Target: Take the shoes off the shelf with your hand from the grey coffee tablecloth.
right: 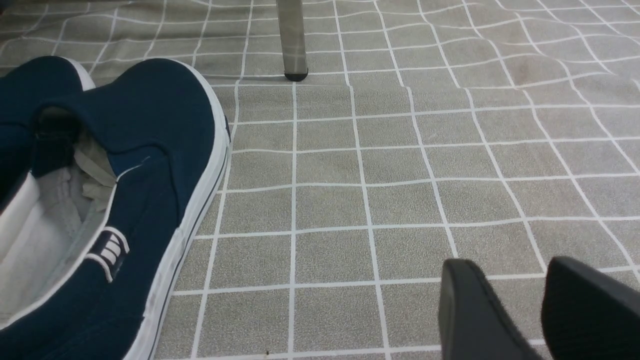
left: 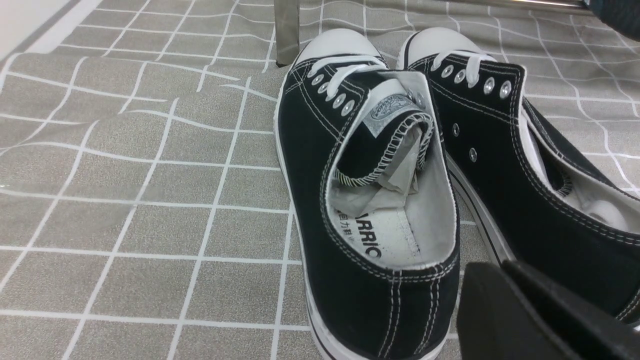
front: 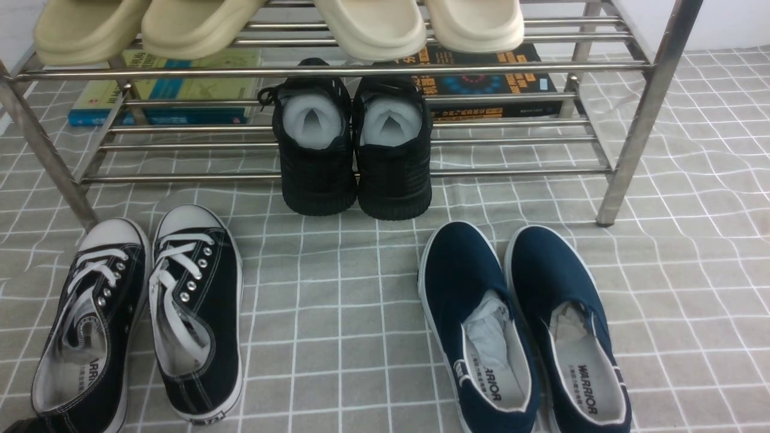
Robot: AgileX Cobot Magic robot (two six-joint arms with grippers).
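The black canvas sneakers with white laces and toe caps lie side by side on the grey grid tablecloth, in front of the silver shelf's left leg. In the left wrist view they fill the middle, heels toward me. My left gripper is just behind the gap between the two heels, jaws together and empty. My right gripper hovers over bare cloth with a gap between its jaws, empty. Only the tip of my left gripper shows in the front view.
All-black knit sneakers sit on the shelf's lower tier. Navy slip-ons lie on the cloth at the right, also in the right wrist view. Beige slippers and cream slippers are on the top tier. Books lie behind.
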